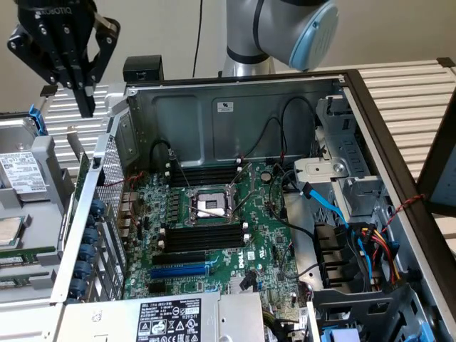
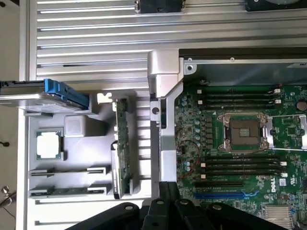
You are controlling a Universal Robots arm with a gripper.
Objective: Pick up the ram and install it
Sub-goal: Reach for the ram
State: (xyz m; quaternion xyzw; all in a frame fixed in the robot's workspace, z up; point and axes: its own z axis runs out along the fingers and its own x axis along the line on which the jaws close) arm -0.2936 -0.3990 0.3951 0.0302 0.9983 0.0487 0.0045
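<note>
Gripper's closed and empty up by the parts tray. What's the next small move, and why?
Probably line the gripper up over the ram, standing on edge in the grey tray, and lower toward it. The gripper hangs closed and empty well above the tray, and the black memory slots look unfilled, so nothing is picked yet.

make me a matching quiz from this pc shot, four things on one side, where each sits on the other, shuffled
1 pincer
2 blue expansion slot
3 processor socket
4 hard drive

a between the two groups of memory slots
b in a blue caddy
c in the air outside the case
d between memory slots and the labelled box

Pairs: 1-c, 2-d, 3-a, 4-b
</note>
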